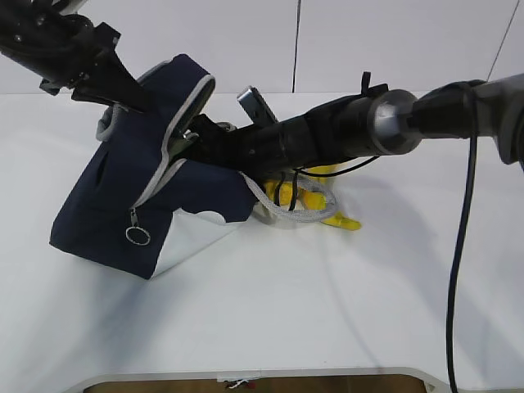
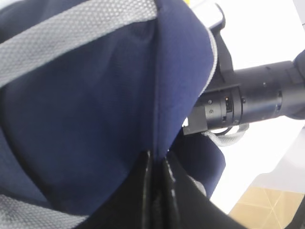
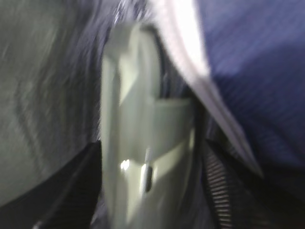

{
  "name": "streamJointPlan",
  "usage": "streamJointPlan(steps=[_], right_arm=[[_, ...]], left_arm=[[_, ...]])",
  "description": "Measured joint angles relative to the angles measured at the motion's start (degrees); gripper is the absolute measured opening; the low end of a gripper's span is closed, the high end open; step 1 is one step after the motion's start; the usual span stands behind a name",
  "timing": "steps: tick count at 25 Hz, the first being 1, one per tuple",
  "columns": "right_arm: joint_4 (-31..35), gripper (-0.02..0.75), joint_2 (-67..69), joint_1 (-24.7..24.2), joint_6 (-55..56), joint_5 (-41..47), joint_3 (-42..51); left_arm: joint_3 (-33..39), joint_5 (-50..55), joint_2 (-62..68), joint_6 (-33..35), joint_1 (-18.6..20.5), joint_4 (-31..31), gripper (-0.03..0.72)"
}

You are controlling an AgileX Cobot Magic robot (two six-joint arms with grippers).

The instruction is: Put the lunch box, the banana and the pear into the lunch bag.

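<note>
The navy lunch bag (image 1: 115, 205) stands tilted at the left, its zipped flap lifted. My left gripper (image 1: 131, 94) is shut on the flap's navy fabric, and the left wrist view shows that grip (image 2: 156, 164). My right arm reaches across into the bag's mouth, so my right gripper (image 1: 187, 141) is mostly hidden there. In the blurred right wrist view my right gripper (image 3: 143, 191) is open at the sage-green lunch box (image 3: 143, 138), inside the bag beside the silvery lining (image 3: 43, 95). The banana (image 1: 342, 220) and a rounder yellow pear (image 1: 288, 196) lie behind my right arm, partly hidden.
A grey webbing handle (image 1: 299, 214) loops on the white table (image 1: 286, 311) in front of the fruit. A zipper pull ring (image 1: 137, 236) hangs at the bag's front. The table's near edge (image 1: 327, 375) runs along the bottom.
</note>
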Motion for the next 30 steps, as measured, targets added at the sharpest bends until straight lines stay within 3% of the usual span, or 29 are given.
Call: streamJointPlan(steps=[7,16,30], right_arm=[[0.1,0.533,0.0,-0.1,0.0,4.7,0.0],[0.0,0.544,0.0,-0.8,-0.2,10.5,0.0],[-0.6,0.540,0.1,-2.3,-5.0,18.0,-1.0]], left_arm=[[0.0,-0.1,0.0,0.0,0.2,0.1,0.001],[0.0,1.1,0.0,0.0,3.6,-1.5,0.001],[0.0,1.8,0.0,0.0,3.8,-1.6,0.001]])
